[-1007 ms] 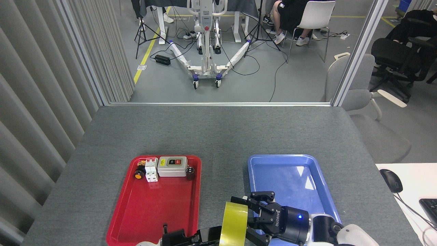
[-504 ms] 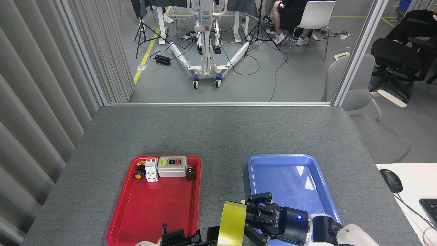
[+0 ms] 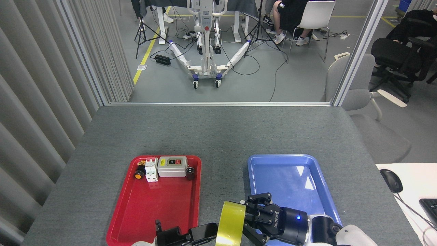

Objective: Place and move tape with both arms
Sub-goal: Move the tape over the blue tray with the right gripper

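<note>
Grey table [image 3: 218,133]: two trays (red [image 3: 150,212], blue [image 3: 290,177]), one tape [image 3: 230,223].

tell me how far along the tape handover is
Done: the wide yellow packing tape roll is lifted between the red plastic tray and blue plastic tray. In hand: the right gripper and left gripper meet at the roll. Left: placing it; the blue tray holds nothing.
</note>
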Robot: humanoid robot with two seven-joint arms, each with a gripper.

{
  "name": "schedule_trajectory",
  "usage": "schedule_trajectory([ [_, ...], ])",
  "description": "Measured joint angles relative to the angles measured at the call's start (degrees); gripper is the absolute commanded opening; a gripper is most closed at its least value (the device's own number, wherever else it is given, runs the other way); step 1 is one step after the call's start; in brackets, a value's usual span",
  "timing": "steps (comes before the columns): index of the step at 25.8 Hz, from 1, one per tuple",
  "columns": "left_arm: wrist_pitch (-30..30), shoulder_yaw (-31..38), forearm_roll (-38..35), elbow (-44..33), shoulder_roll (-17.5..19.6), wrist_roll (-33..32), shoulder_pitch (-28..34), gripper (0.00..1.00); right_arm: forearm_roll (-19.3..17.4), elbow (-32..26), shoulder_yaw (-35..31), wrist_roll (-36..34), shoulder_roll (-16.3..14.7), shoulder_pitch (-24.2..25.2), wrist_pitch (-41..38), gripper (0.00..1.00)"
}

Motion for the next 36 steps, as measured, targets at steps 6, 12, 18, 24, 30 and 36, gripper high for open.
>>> schedule_trajectory([
  [6,-1.8,0.4,0.0,0.7,0.0,-0.3,-0.3,1.00,0.2,0.0,-1.2,-0.5,1.7,0.2,-0.1,0.22],
  [12,-3.3,3.3,0.0,1.3,0.3,-0.3,-0.6,1.00,0.2,-0.3,-6.1,2.2,3.7,2.0,-0.1,0.22],
  [18,-9.4,7.7,-3.2,6.4,0.9,0.6,-4.1,1.00,0.0,-0.8,-23.4,11.3,7.3,8.4,-0.1,0.22],
  [24,-16.7,18.5,-27.1,0.7,1.2,17.4,-4.5,1.00,0.4,-1.0,-36.3,29.5,11.2,11.4,12.5,0.22],
  [30,-6.6,22.0,-60.2,-17.4,-2.1,51.9,3.3,1.00,0.2,1.8,-34.8,42.2,8.0,6.5,34.8,0.22],
  [36,14.9,13.4,-68.9,-20.2,-1.9,61.5,8.1,1.00,-2.1,7.3,-24.3,48.0,3.0,0.5,49.9,0.23],
])
